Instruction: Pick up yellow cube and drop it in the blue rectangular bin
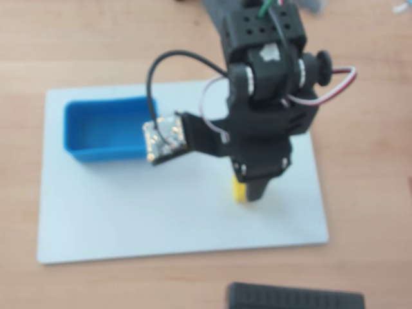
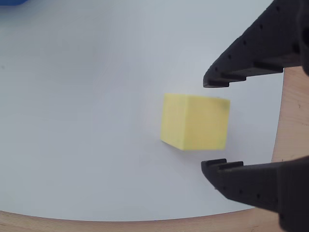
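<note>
The yellow cube (image 2: 194, 122) sits on the white board (image 2: 87, 121). In the wrist view my gripper (image 2: 210, 123) is open, and its two black fingertips (image 2: 217, 79) stand just above and below the cube's right part without touching it. In the overhead view the arm covers most of the cube (image 1: 238, 190); only a yellow edge shows under the gripper (image 1: 254, 190). The blue rectangular bin (image 1: 106, 129) stands empty at the board's upper left, well to the left of the gripper. A sliver of it shows at the top left corner of the wrist view (image 2: 12, 2).
The white board (image 1: 129, 212) lies on a wooden table (image 1: 96, 38). A black object (image 1: 296, 297) lies at the bottom edge of the overhead view. The wrist camera (image 1: 164, 138) juts out beside the bin's right end.
</note>
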{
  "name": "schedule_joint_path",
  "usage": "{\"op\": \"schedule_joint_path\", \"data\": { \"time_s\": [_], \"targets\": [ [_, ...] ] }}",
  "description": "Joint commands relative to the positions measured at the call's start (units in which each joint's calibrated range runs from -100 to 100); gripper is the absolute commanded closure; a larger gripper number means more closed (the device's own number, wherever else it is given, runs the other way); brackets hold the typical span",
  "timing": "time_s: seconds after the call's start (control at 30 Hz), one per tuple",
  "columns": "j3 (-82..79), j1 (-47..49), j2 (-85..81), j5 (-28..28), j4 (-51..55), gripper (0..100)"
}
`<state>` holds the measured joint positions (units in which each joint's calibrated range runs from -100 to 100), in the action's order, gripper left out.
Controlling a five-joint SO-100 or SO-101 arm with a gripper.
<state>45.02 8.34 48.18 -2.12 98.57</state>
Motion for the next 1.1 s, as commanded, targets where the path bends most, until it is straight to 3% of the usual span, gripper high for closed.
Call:
{"op": "schedule_joint_path", "data": {
  "time_s": [0.0, 1.07],
  "targets": [
    [-0.11, -0.28, -11.44, -0.88, 1.43, 80],
    [4.35, 0.92, 1.85, -1.9, 0.28, 79]
  ]
}}
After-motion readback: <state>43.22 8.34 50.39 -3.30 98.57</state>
